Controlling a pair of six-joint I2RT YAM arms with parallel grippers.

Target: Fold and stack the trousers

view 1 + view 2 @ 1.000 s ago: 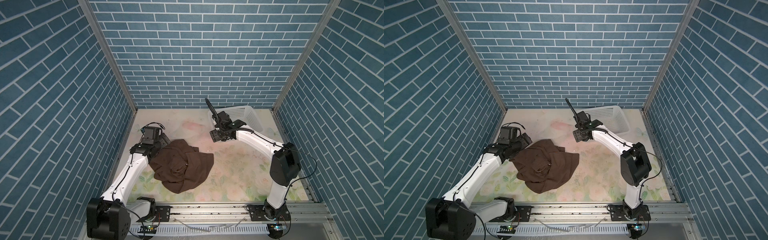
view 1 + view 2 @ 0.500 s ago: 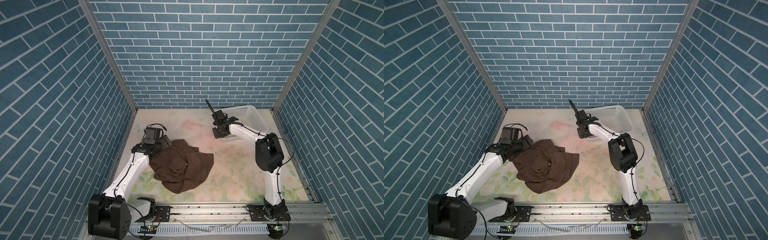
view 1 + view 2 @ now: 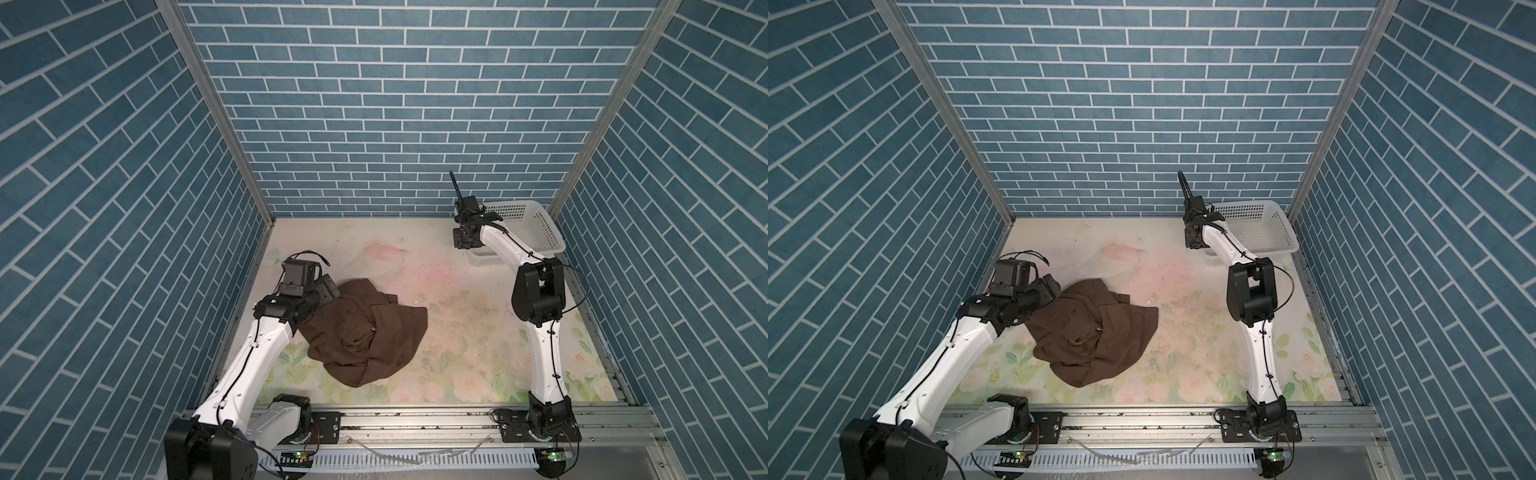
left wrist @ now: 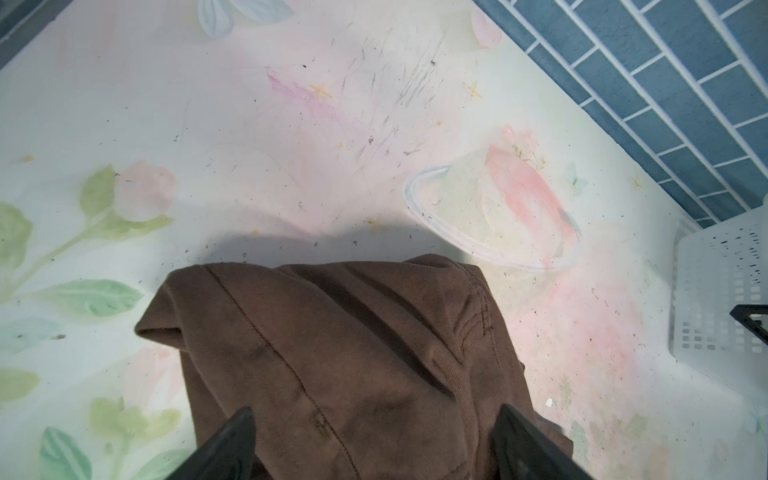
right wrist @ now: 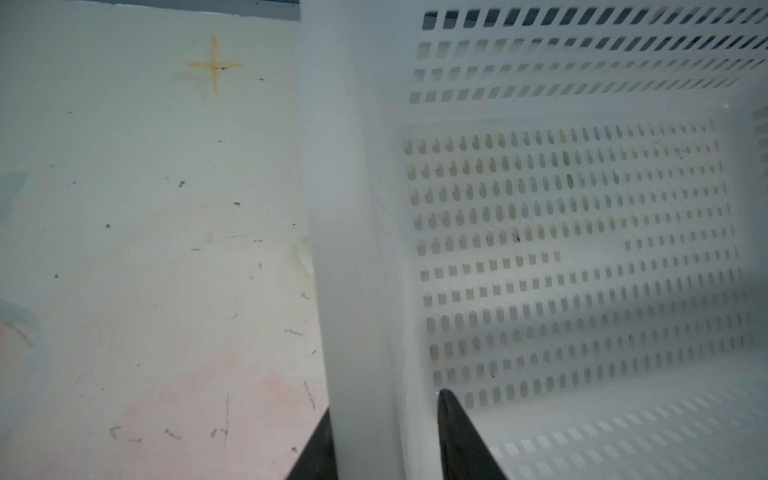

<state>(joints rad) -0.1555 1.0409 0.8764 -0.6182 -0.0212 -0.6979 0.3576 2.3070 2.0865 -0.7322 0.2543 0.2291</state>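
The dark brown trousers lie crumpled in a heap on the left half of the floral table. My left gripper hangs over the heap's far left edge. In the left wrist view it is open, its two fingers wide apart above the trousers, with nothing pinched. My right gripper is at the back right. In the right wrist view it is shut on the rim of the white basket, one finger outside the wall and one inside.
The white perforated basket stands in the back right corner against the blue brick walls. It holds nothing that shows. A metal rail runs along the table's front edge.
My right gripper has closed on the basket's rim, and it and the basket have shifted towards the back right corner. The left gripper has edged slightly closer to the trousers.
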